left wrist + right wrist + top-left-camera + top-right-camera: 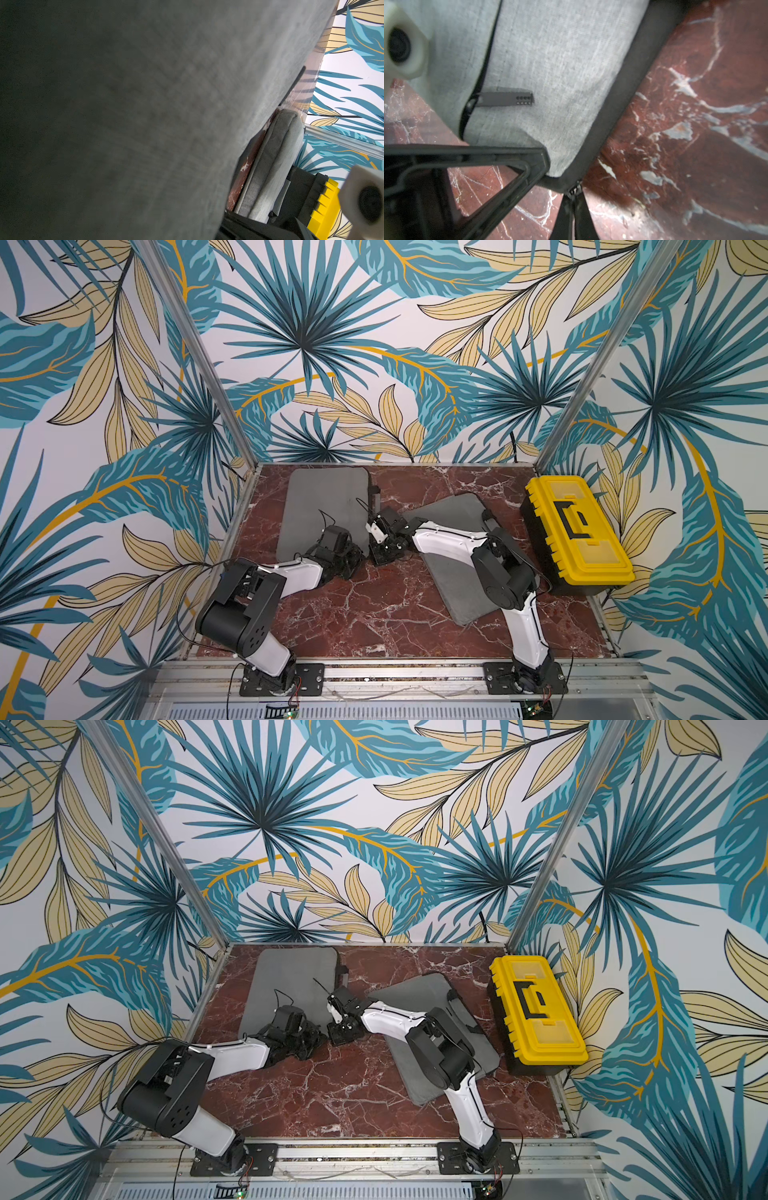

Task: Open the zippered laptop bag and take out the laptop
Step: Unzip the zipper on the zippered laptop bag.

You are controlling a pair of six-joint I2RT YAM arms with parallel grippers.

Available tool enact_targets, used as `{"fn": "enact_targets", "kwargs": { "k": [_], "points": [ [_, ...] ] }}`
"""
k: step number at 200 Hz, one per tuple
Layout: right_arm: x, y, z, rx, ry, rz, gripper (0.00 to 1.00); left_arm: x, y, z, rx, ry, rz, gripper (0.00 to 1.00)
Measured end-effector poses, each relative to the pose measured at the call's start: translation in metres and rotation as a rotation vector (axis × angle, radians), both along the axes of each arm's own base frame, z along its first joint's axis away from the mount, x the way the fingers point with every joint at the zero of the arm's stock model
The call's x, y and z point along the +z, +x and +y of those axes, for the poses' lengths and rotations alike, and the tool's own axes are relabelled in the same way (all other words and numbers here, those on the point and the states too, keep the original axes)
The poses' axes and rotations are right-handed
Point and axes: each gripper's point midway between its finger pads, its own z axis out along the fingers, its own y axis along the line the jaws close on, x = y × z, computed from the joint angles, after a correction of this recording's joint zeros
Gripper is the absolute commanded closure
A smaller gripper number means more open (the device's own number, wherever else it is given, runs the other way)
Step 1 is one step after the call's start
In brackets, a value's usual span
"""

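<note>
left claw (356, 559): closed, pinching the corner of the grey fabric laptop bag (324, 506)
right claw (573, 200): closed, gripping the small metal zipper pull (575, 190)
tip: better pulling slowly along the edge, keeping the corner taut

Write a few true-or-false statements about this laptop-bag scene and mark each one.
1. Two gray bags lie on the marble table. True: the laptop bag and a second gray bag.
2. The yellow toolbox stands open. False: its lid is closed, with the black handle flat on top.
3. The right gripper has its fingers shut on the zipper pull at the laptop bag's corner. True.
4. A laptop lies out on the table. False: no laptop is visible.
5. The right arm reaches over the second gray bag. True.
</note>
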Motion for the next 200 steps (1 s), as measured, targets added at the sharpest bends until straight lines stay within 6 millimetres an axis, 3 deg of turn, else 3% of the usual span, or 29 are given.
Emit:
{"fn": "enact_targets", "kwargs": {
  "k": [86, 200],
  "points": [
    [-0.001, -0.011, 0.003, 0.031, -0.009, 0.019, 1.0, 0.0, -0.009, 0.005, -0.001, -0.021, 0.009, 1.0],
    [0.0, -0.009, 0.0, 0.01, -0.04, 0.011, 1.0, 0.006, -0.017, 0.01, -0.005, -0.043, -0.021, 1.0]
  ]
}}
